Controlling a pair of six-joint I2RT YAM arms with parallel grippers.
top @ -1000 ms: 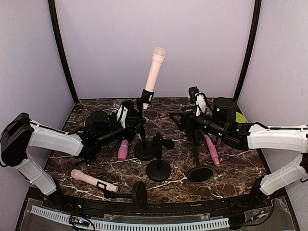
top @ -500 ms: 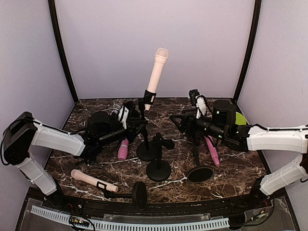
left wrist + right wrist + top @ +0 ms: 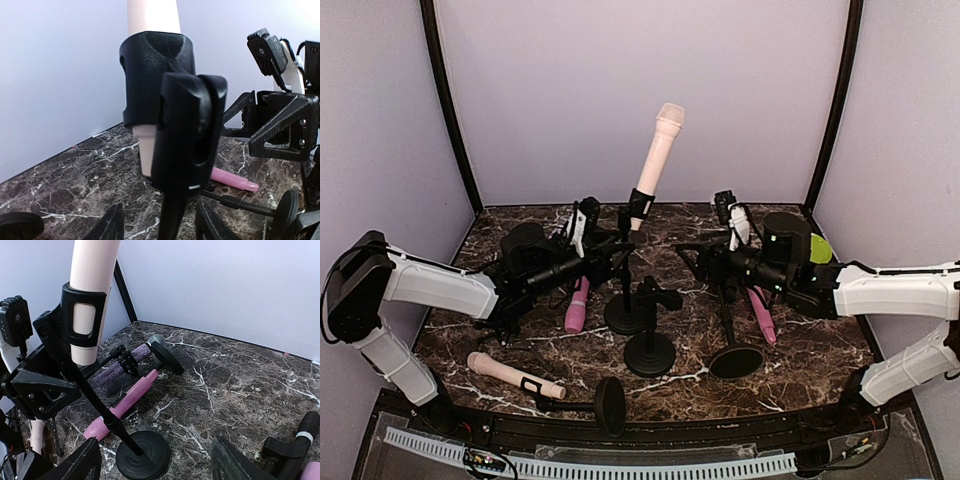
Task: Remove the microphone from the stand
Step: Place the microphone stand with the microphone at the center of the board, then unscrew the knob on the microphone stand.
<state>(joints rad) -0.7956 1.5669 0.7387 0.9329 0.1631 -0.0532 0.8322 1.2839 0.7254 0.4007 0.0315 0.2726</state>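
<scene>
Cream microphone [image 3: 656,155] sits tilted in the clip [image 3: 641,203] of the black stand [image 3: 623,315].

Cream microphone [image 3: 658,150]; black stand [image 3: 623,314]; dark, white-veined marble table [image 3: 800,345].

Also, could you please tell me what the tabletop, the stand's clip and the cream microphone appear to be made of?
The tabletop looks like dark marble or a marble-print laminate: white veins, faint sheen. The clip seems to be moulded black plastic, matt with rounded edges. The cream microphone is probably smooth plastic with an even, matt colour, though the look leaves that open.
</scene>
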